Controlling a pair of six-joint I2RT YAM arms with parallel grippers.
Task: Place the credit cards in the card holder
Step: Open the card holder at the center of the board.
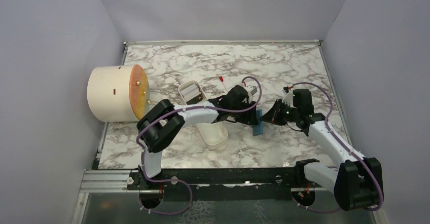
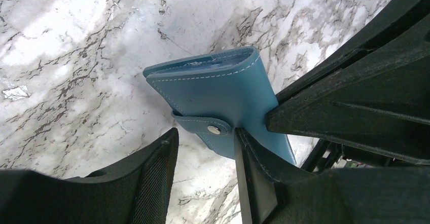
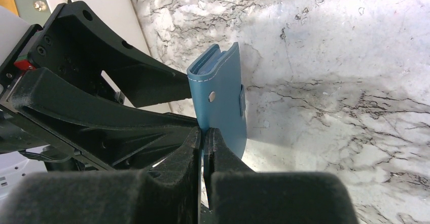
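Note:
The teal-blue card holder (image 1: pixel 258 124) is held up above the marble table between my two grippers. In the left wrist view the card holder (image 2: pixel 223 89) is folded, its strap and round snap (image 2: pixel 214 129) facing me. My left gripper (image 2: pixel 205 133) is open, its tips either side of the strap; it sits just left of the holder in the top view (image 1: pixel 252 108). My right gripper (image 3: pixel 205 131) is shut on the lower edge of the card holder (image 3: pixel 223 97), reaching in from the right (image 1: pixel 270 116). Credit cards lie in the white tray.
A long white oval tray (image 1: pixel 215 133) lies under the left forearm. A cream cylinder (image 1: pixel 111 93) with a round orange face (image 1: pixel 138 92) sits at the table's left edge. A small red-tipped item (image 1: pixel 221 78) lies farther back. Grey walls enclose the table.

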